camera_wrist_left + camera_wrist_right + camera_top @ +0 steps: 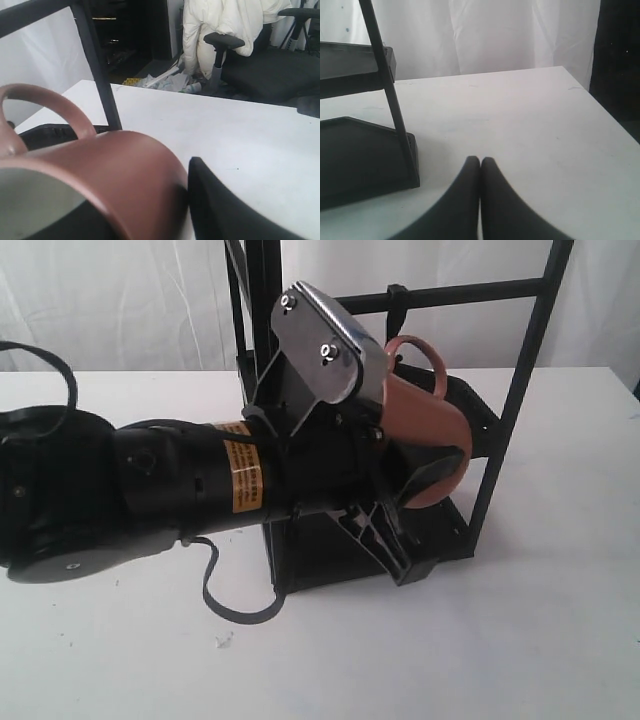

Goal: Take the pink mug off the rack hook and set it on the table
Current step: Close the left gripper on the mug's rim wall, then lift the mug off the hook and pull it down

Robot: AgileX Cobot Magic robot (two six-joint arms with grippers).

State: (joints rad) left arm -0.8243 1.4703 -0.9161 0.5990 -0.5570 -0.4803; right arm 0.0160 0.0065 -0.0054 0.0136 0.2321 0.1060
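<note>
The pink mug [432,425] is tilted on its side inside the black rack, its loop handle [418,348] just below the rack hook [397,302] on the top crossbar. Whether the handle touches the hook cannot be told. My left gripper [420,490] is shut on the mug's rim. In the left wrist view the pink mug [125,175] fills the foreground, with one finger [225,210] pressed on its outer wall and the other inside it. The handle [50,105] shows white table and part of the black rack through its loop. My right gripper [480,162] is shut and empty, low over the table [530,115].
The tall black rack [520,390] stands mid-table with a lower shelf [330,550]; its upright [385,85] and base [365,160] lie beside my right gripper. A black cable [225,600] loops under the left arm. White table [560,620] spreads to the right and front.
</note>
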